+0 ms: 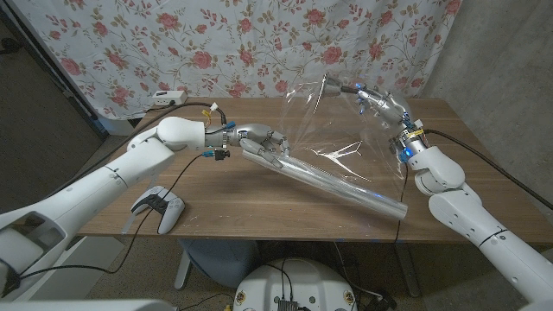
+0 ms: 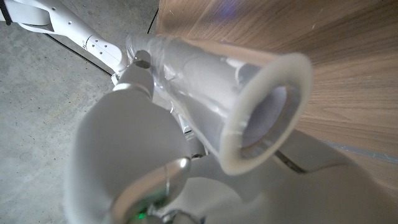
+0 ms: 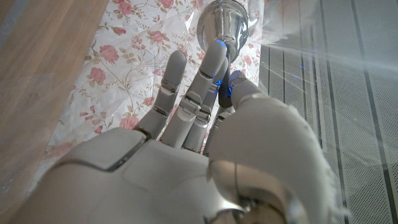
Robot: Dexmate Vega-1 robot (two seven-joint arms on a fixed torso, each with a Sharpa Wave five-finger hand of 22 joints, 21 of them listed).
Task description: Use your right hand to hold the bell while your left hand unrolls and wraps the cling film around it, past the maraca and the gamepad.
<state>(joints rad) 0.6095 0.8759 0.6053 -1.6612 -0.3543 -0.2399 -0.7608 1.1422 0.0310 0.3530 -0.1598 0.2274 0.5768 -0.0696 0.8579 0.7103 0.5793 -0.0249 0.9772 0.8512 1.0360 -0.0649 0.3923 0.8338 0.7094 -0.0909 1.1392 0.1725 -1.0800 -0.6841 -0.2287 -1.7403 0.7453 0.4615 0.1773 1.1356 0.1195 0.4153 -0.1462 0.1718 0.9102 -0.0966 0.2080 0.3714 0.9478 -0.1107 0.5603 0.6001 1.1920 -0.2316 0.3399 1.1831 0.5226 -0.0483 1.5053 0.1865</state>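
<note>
It looked like a makeshift lab or test room rather than a home. A flowered sheet (image 1: 216,39) hung as a backdrop behind the wooden table (image 1: 259,194), cables trailed to a power strip (image 1: 166,96), and the floor (image 2: 43,93) was bare concrete.

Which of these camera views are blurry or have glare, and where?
Head view: sharp overall, with bright glints on the cling film sheet and its roll. Left wrist view: the left hand and roll end are close and soft, badly out of focus. Right wrist view: the right hand is fairly sharp; the shiny bell shows glare.

Cling film roll (image 2: 249,93) over wooden table (image 2: 348,56)
</note>
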